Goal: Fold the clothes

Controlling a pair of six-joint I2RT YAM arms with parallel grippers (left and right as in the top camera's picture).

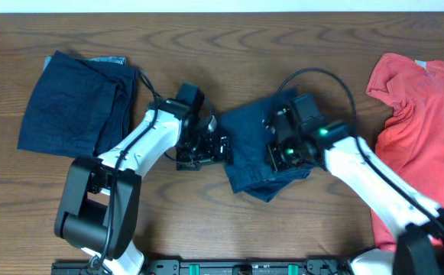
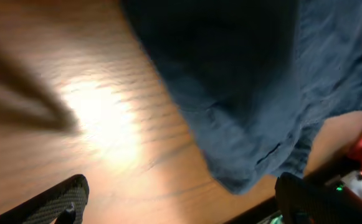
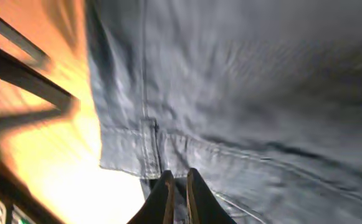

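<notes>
Dark navy shorts [image 1: 246,145] lie crumpled at the table's middle. My right gripper [image 1: 280,153] sits over their right part. In the right wrist view its fingers [image 3: 177,182] are shut and empty above the shorts [image 3: 243,93] near a stitched hem. My left gripper [image 1: 215,147] is at the shorts' left edge. In the left wrist view its fingers [image 2: 181,202] are spread wide and empty above bare wood, with the shorts' edge [image 2: 243,93] just ahead. A second navy garment [image 1: 76,103] lies folded at the far left.
A red shirt [image 1: 420,122] lies spread at the right edge of the wooden table [image 1: 206,46]. The two arms meet close together over the middle. Black cables loop from both wrists.
</notes>
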